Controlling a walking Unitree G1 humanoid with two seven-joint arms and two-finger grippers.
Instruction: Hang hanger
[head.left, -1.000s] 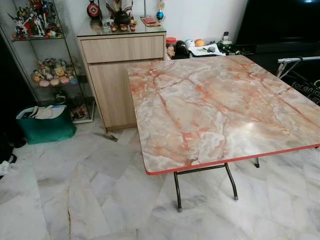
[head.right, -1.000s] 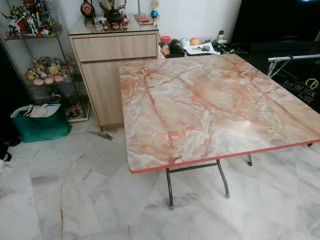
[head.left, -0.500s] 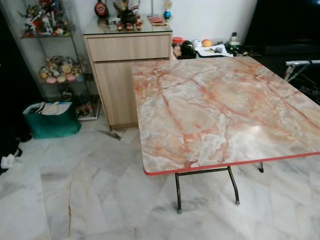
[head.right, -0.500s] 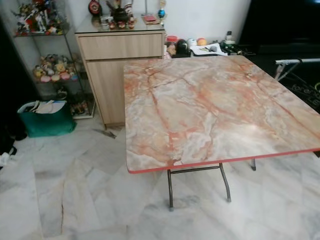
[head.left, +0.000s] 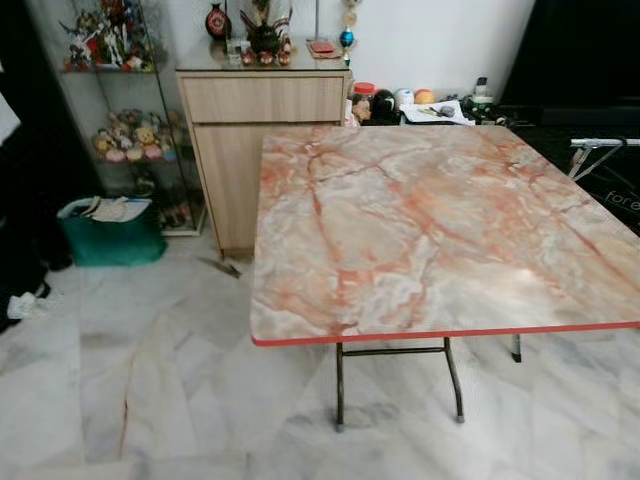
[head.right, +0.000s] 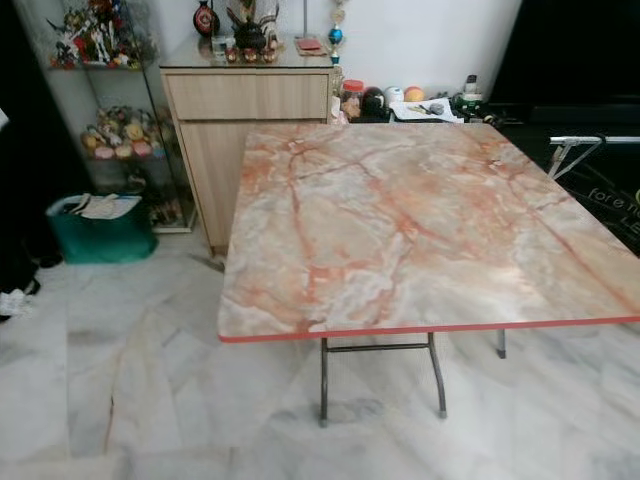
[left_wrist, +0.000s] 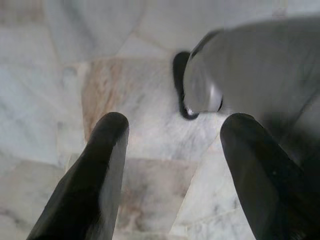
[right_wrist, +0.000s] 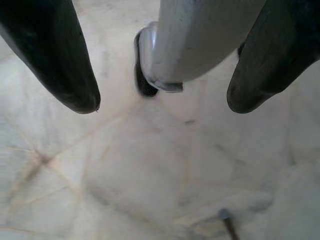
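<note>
Camera view swung left; table (head.left: 430, 230) ahead, both grippers floorward, open

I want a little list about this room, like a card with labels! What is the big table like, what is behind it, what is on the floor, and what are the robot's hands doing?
Table: big pink-and-cream marble-pattern folding table with a red edge and dark metal legs
Behind it: light wooden cabinet with small ornaments on top
Beside the cabinet: glass shelf of toy figures
On the floor: green fabric bin on pale marble floor tiles
Left gripper: open, pointing down at the floor
Right gripper: open, pointing down at the floor
Hanger: cannot tell where it is
</note>
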